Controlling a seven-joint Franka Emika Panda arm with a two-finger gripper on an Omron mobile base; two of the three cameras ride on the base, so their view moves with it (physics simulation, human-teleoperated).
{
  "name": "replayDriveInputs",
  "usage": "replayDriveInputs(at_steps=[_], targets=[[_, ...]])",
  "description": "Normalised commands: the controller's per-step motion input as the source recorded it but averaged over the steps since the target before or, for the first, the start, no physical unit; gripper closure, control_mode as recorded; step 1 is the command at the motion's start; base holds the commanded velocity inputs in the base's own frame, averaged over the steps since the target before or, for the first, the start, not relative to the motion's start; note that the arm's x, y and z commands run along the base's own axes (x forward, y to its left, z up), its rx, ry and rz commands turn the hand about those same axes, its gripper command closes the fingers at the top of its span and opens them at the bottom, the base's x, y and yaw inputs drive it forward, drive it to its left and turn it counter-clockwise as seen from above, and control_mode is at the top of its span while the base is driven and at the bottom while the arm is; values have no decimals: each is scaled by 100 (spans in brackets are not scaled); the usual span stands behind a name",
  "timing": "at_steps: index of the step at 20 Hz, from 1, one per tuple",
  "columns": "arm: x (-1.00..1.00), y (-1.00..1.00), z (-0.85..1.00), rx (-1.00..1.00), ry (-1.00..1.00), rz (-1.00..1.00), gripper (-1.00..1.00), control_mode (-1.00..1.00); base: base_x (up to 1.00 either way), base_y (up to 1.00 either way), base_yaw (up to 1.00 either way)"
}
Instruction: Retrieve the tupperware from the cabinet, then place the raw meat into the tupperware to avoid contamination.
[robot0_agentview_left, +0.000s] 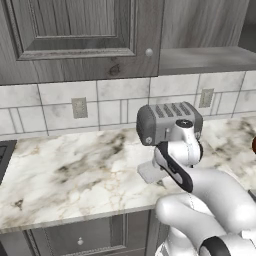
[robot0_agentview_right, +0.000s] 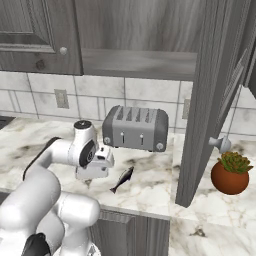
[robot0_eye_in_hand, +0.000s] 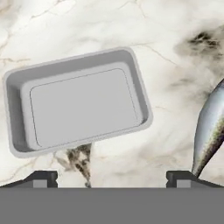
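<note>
Presently catalogued: the tupperware (robot0_eye_in_hand: 78, 103), empty, was set open side up on the marble counter (robot0_agentview_left: 65, 170), in front of the toaster (robot0_agentview_right: 135, 128). The raw meat (robot0_eye_in_hand: 211, 131), a slender dark fish, was recorded just beside it, apart from its rim. In the hand view the fish was placed right of the box, near the right fingertip, its long axis running roughly toward the camera. The gripper (robot0_eye_in_hand: 112, 177) was held above both, jaws spread wide, nothing grasped. The cabinet (robot0_agentview_right: 210, 100) was noted with its door swung open.
</note>
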Motion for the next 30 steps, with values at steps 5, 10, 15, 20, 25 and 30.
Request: replayDriveInputs(at_steps=[5, 10, 15, 20, 25, 30], targets=[[0, -69, 1, 0, 9, -25, -100, -100, 0, 0, 0], [0, -67, 0, 0, 11, -24, -100, -100, 0, 0, 0], [5, -41, -1, 0, 8, -15, -100, -100, 0, 0, 0], [11, -5, -3, 0, 0, -1, -100, -100, 0, 0, 0], [39, -1, -2, 0, 0, 0, -100, -100, 0, 0, 0], [26, -1, -8, 0, 0, 0, -100, -100, 0, 0, 0]])
